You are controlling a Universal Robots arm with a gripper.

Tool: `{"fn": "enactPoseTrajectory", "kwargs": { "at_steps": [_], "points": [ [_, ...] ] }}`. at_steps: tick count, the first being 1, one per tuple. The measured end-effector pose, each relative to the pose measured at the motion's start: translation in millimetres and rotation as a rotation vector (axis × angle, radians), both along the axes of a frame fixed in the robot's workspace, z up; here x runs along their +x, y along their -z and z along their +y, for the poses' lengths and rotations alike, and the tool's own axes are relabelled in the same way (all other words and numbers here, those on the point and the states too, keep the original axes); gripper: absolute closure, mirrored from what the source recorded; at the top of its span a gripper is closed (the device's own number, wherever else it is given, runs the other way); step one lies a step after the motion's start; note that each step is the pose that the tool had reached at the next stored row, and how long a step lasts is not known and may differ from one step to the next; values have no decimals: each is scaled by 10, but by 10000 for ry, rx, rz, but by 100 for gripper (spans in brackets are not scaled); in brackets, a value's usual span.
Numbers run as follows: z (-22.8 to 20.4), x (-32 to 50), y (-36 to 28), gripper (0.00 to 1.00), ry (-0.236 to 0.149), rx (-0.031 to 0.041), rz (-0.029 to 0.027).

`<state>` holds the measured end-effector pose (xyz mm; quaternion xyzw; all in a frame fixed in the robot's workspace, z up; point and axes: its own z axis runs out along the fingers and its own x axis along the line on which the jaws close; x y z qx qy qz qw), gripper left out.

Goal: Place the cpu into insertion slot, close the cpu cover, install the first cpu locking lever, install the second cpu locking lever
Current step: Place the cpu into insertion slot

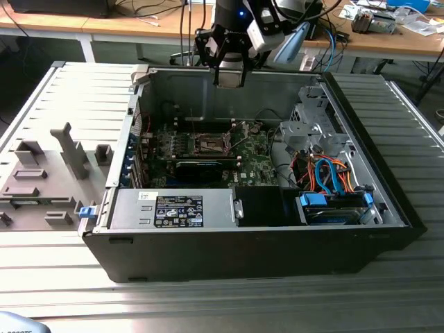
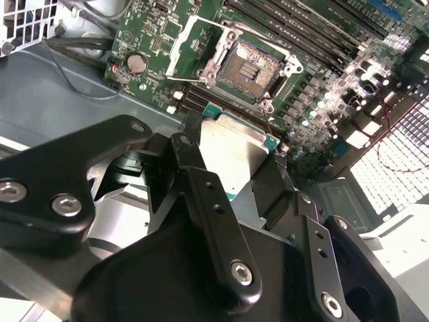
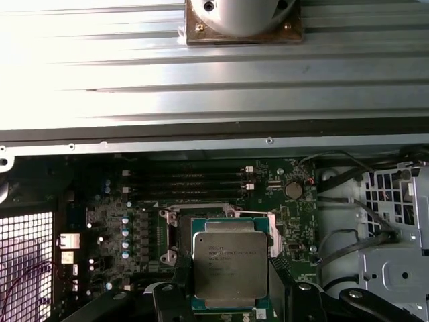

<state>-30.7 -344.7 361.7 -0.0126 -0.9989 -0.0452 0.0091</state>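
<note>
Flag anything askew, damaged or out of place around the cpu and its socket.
Nothing stands out. The cpu sits squarely in the end effector, and the insertion slot lies open with nothing lodged in it.

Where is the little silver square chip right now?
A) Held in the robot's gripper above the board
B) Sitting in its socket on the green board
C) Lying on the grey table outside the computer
A: the cpu is clamped in the gripper above the green board, and the insertion slot beneath it has no chip in it.
</note>
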Motion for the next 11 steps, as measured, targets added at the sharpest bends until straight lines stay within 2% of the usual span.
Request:
{"fn": "enactPoseTrajectory", "kwargs": {
  "at_steps": [11],
  "points": [
    [0,0,58,46,-1,-1,0]
  ]
}}
